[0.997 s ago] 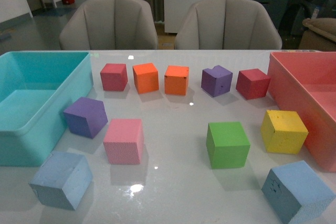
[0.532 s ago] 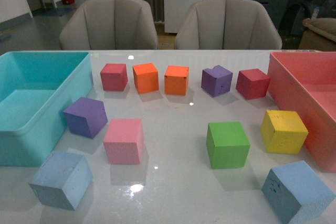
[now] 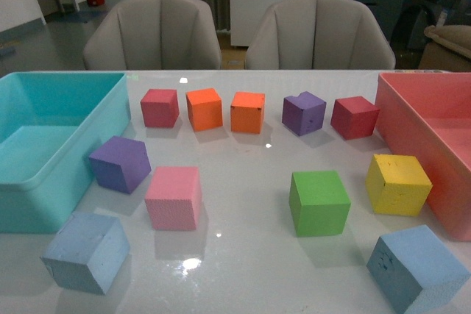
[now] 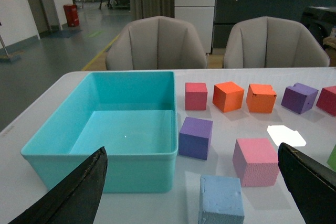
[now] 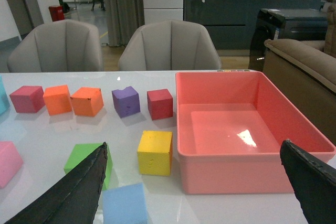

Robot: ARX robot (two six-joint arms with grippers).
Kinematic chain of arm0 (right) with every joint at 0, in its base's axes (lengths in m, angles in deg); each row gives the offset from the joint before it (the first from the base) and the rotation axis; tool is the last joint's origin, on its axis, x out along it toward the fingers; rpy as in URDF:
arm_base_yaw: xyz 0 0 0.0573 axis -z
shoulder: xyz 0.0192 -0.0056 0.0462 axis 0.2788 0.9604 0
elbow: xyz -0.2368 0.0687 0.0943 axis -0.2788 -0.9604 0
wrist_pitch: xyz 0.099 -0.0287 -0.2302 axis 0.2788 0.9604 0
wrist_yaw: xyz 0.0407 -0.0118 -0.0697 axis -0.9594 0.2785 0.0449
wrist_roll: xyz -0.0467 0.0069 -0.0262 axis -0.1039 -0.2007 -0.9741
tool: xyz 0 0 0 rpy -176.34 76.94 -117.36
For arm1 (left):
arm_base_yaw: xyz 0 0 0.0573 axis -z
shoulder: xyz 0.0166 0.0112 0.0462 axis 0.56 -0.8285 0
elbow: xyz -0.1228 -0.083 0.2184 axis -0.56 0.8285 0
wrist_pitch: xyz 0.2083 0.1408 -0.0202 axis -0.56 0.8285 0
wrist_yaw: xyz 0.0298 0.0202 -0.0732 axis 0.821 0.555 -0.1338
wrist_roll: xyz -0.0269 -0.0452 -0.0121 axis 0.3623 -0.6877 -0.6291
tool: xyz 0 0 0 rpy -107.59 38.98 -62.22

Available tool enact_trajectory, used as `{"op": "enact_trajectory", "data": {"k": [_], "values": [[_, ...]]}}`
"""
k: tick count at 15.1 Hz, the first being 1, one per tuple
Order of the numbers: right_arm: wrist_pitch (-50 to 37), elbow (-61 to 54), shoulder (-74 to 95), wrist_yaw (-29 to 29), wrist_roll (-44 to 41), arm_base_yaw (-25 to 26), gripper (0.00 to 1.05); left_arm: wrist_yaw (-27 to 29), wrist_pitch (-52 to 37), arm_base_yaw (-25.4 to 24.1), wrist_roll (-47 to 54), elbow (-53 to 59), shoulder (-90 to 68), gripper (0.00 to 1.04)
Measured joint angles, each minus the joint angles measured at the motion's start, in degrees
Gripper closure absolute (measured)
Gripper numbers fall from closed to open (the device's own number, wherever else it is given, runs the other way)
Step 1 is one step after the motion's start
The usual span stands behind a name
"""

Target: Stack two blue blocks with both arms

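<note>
Two pale blue blocks lie near the table's front edge. One blue block (image 3: 86, 252) sits at the front left, beside the teal bin; the left wrist view shows it (image 4: 221, 200) between the wide-open fingers of my left gripper (image 4: 194, 192), which hangs above and short of it. The other blue block (image 3: 416, 268) rests at the front right; in the right wrist view it (image 5: 124, 203) lies near the left finger of my open right gripper (image 5: 197, 192). Neither gripper holds anything. No arm shows in the front view.
A teal bin (image 3: 44, 182) stands at the left and a pink bin (image 3: 412, 126) at the right. Red, orange, purple, pink (image 3: 174, 197), green (image 3: 319, 202) and yellow (image 3: 398, 184) cubes are spread between them. Two chairs stand behind the table.
</note>
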Motion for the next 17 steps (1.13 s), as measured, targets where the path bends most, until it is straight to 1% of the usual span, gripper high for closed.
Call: {"op": "enact_trajectory", "data": {"k": [17], "values": [[0.0,0.0,0.0,0.0,0.0,0.0,0.06,0.0,0.0,0.0,0.0,0.0,0.0,0.07]]}}
